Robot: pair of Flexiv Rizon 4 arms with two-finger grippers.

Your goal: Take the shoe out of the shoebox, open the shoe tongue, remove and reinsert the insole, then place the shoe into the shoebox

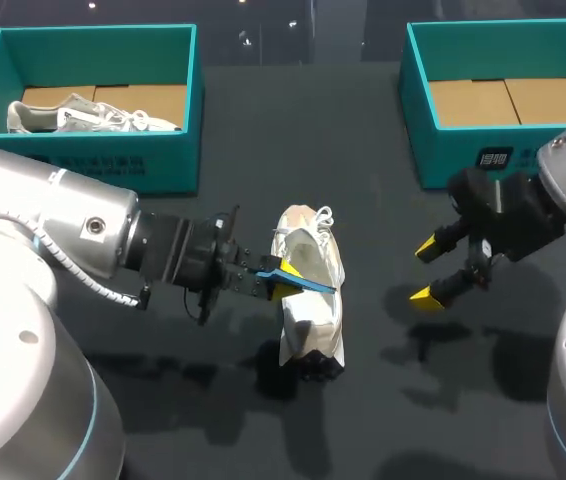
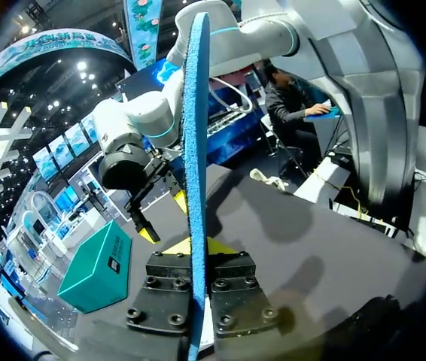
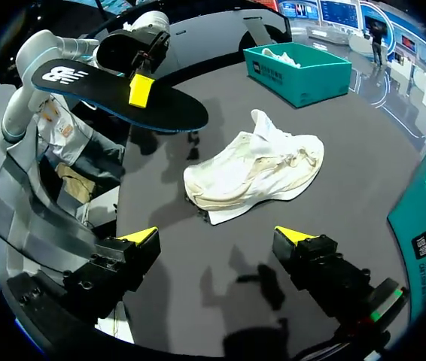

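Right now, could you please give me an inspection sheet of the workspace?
Surface: dark table.
Job's things: white shoe lies on the table between the boxes; insole is out of it, held in the air. Left box holds a second shoe; right box shows only its cardboard floor.
Clutter: nothing seen.
Grippers: left hand shut on the insole, by the shoe; right hand open, apart from the shoe.
Cables: one cable along the left arm.
Surroundings: nothing seen reaching over the table.
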